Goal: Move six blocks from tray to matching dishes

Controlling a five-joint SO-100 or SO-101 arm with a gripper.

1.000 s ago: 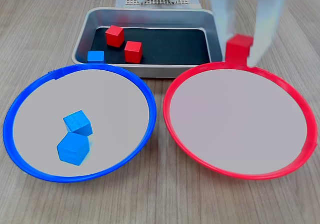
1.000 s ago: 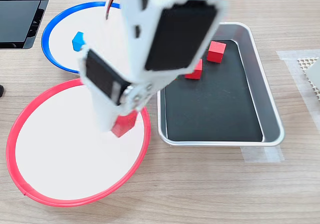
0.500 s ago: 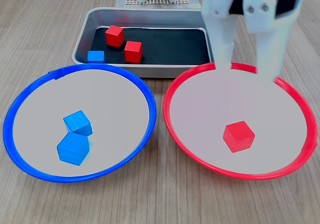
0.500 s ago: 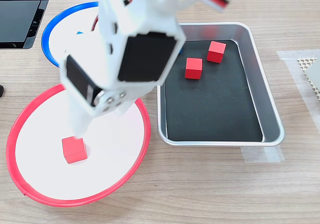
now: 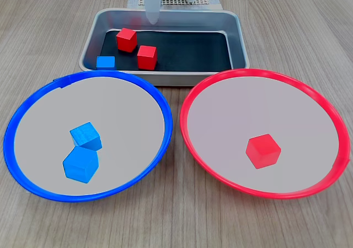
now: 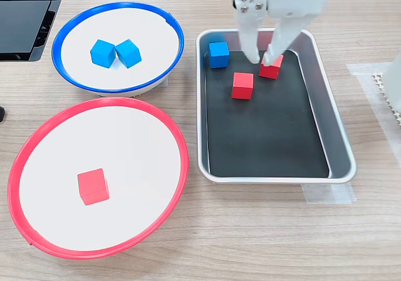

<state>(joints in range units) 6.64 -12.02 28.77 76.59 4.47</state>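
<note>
claw (image 6: 263, 57) open over the tray's (image 6: 326, 93) far end, holding nothing

in the second exterior view its two white fingers (image 6: 250, 43) hang spread above the tray's dark floor, one tip over the red block (image 6: 271, 68) nearest the tray's top edge; a second red block (image 6: 242, 85) lies just beside it, and a blue block (image 6: 218, 54) sits in the tray's top left corner; the blue-rimmed dish (image 6: 170, 30) holds two blue blocks (image 6: 115, 52) touching each other near its centre; the red-rimmed dish (image 6: 178, 162) holds one red block (image 6: 93, 186) near its centre; both dishes and the tray rest on the wooden table (image 6: 263, 243).
</note>
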